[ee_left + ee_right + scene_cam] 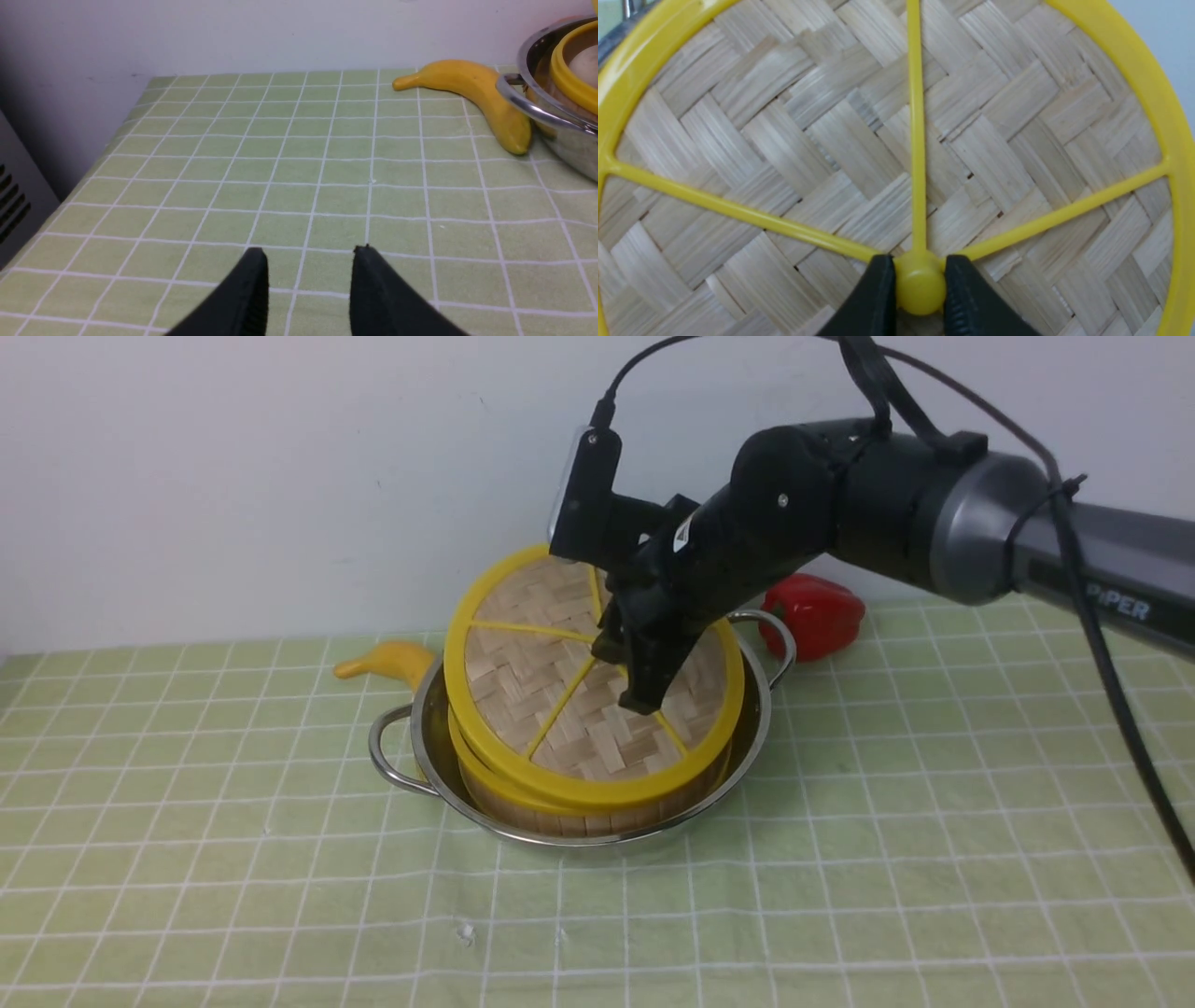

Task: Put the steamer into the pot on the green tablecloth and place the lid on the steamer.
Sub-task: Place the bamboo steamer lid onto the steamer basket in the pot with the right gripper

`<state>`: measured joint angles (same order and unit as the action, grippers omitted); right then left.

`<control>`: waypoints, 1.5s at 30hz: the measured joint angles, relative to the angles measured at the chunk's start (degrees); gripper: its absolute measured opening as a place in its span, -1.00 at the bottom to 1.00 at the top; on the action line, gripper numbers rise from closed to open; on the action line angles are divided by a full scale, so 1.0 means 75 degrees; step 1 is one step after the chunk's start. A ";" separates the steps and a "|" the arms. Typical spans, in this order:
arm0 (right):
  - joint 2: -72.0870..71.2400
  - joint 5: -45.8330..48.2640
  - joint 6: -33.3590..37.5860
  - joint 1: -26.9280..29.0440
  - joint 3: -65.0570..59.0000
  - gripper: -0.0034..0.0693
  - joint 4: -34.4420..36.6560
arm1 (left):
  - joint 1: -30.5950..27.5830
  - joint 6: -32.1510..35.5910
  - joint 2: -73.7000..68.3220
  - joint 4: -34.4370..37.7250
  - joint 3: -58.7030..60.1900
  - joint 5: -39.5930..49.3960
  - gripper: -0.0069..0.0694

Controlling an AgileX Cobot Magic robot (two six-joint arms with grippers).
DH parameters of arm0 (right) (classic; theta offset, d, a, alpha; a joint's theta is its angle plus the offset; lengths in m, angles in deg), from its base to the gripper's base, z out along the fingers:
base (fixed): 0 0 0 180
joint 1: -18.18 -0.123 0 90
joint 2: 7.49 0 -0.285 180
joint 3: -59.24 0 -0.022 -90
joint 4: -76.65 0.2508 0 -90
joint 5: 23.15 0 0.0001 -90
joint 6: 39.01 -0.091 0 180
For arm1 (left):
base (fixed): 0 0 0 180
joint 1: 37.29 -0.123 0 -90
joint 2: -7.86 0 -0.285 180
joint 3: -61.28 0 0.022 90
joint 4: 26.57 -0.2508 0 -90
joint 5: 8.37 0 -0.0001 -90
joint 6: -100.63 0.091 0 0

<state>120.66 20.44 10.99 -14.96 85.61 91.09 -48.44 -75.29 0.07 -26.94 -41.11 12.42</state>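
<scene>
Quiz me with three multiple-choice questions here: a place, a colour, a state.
1. Where is the banana? A beside the pot; B in it; C held aloft.
2. The pepper's colour? A green; B orange; C red.
3. The lid is: A lying free, untouched; B tilted, knob between the right fingers; C upside down.
A: it lies on the cloth by the pot's left side. C: plainly red. B: its far edge rides high, fingers pinching the knob.

Shiny steel pot [433, 739], woven-bamboo lid [551, 644] with smooth yellow plastic rim, matt cloth [840, 859].
</scene>
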 joint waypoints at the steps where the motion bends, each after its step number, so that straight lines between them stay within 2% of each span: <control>1: 0.0000 0.0000 0.0047 0.0000 0.0000 -0.51 0.0008 | 0.0000 0.0000 0.0000 0.0000 0.0000 0.0000 -0.18; 22: -0.0393 0.0043 0.0081 0.0000 -0.0007 -0.51 0.0325 | 0.0000 0.0000 0.0000 0.0000 0.0000 0.0000 -0.18; 24: -0.0521 0.0155 -0.0145 0.0000 -0.0007 -0.51 0.0325 | 0.0000 0.0000 0.0000 0.0000 0.0000 0.0000 -0.18; 26: -0.1051 0.0541 -0.1102 0.0000 -0.0007 -0.51 0.0296 | 0.0000 0.0000 0.0000 0.0000 0.0000 0.0000 -0.18; 27: -0.1091 0.0565 -0.1102 0.0000 -0.0007 -0.51 0.0283 | 0.0000 0.0000 0.0000 0.0000 0.0000 0.0000 -0.18; 28: -0.1365 0.0765 -0.1715 0.0000 0.0000 -0.51 0.0065 | 0.0000 0.0000 0.0000 0.0000 0.0000 0.0000 -0.18; 30: -0.1568 0.0947 -0.2184 0.0000 0.0022 -0.51 -0.0202 | 0.0000 0.0000 0.0000 0.0000 0.0000 0.0000 -0.18; 31: -0.1685 0.1199 -0.2686 0.0000 0.0049 -0.51 -0.0677 | 0.0000 0.0000 0.0000 0.0000 0.0000 0.0000 -0.18; 35: -0.1608 0.1693 -0.3444 0.0000 0.0049 -0.51 -0.1274 | 0.0000 0.0000 0.0000 0.0000 0.0000 0.0000 -0.18; 39: -0.1399 0.2013 -0.3820 0.0000 0.0039 -0.51 -0.1315 | 0.0000 0.0000 0.0000 0.0000 0.0000 0.0000 -0.18; 45: -0.1031 0.2020 -0.3879 0.0000 0.0546 -0.51 -0.1250 | 0.0000 0.0000 0.0000 0.0000 0.0000 0.0000 -0.18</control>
<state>112.92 35.58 -18.10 -14.96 89.70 81.72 -48.44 -75.29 0.07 -26.94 -41.11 12.42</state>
